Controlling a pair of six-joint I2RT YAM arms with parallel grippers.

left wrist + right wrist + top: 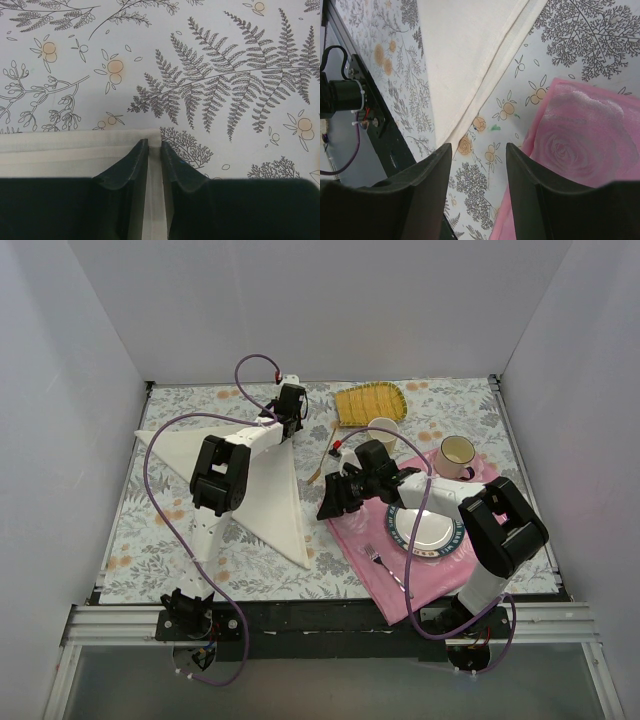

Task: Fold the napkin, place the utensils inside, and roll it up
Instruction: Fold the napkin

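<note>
The cream-white napkin (270, 490) lies folded into a triangle on the left half of the table. My left gripper (287, 428) sits at its far corner. In the left wrist view the left gripper (154, 144) has its jaws drawn close together on that corner of the napkin (60, 150), with a strip of cloth pinched between them. A slim gold utensil (322, 460) lies just right of the napkin. My right gripper (330, 502) hovers open between the napkin and the pink mat; in its own view the right gripper (479, 147) holds nothing, with the napkin (465, 50) edge ahead.
A pink rose-patterned placemat (390, 580) on the right carries a plate (425, 530) and a silver fork (385, 560). Two cups (383, 430) (457, 453) and a yellow ribbed mat (370, 400) stand at the back right. The placemat's edge (585, 130) shows beside the right fingers.
</note>
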